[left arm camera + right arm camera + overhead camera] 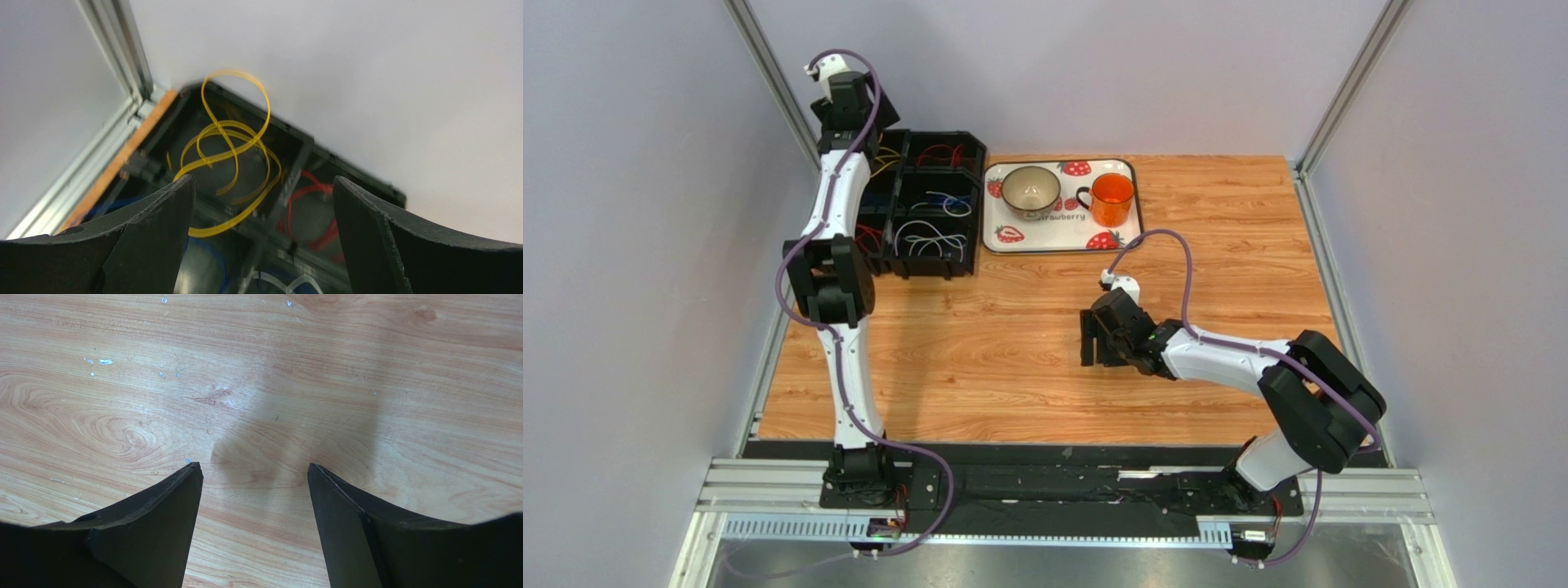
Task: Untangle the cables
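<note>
At the back left, the left gripper (263,184) hangs over the black box (319,151). Its jaws are wide apart and hold nothing. Under it, the yellow cables (212,160) sit in the far corner part, and one loop pokes up over the rim. The red cables (310,184) lie in the next part. This looks like the drop-off step. Next, the arm should lift away without catching that loop. To the right, the right gripper (255,468) hangs open and holds nothing, over the wooden table (258,367).
</note>
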`<action>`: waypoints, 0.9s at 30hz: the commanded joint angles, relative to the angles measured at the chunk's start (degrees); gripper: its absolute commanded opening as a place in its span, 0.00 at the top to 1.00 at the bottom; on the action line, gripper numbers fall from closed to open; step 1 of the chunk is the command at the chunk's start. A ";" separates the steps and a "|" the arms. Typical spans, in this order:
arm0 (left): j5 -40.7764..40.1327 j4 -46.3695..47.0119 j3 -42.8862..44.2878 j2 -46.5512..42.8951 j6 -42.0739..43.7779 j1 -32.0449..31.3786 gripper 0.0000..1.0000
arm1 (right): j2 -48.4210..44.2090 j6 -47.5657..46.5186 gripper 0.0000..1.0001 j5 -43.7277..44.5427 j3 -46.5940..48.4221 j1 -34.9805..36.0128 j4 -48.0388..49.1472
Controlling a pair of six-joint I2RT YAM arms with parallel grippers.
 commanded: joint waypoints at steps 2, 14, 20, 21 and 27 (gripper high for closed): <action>3.28 -5.89 -11.43 -15.18 -4.75 -0.42 0.09 | 0.43 0.19 0.29 -0.96 -2.23 0.05 -1.47; 14.70 -9.23 -49.57 -46.20 -6.68 -0.69 0.12 | -0.10 0.80 0.30 1.49 -2.23 2.06 -2.61; 20.86 -16.52 -64.60 -62.64 -5.45 -0.69 0.11 | -1.94 0.80 0.28 1.94 -3.19 2.77 -2.61; 21.91 -18.71 -67.93 -64.75 -5.19 -0.78 0.11 | -2.12 0.80 0.28 2.20 -3.11 2.86 -2.87; 26.31 -26.19 -78.92 -81.88 -2.73 -0.69 0.11 | -5.19 0.71 0.27 3.43 -4.42 3.47 -2.35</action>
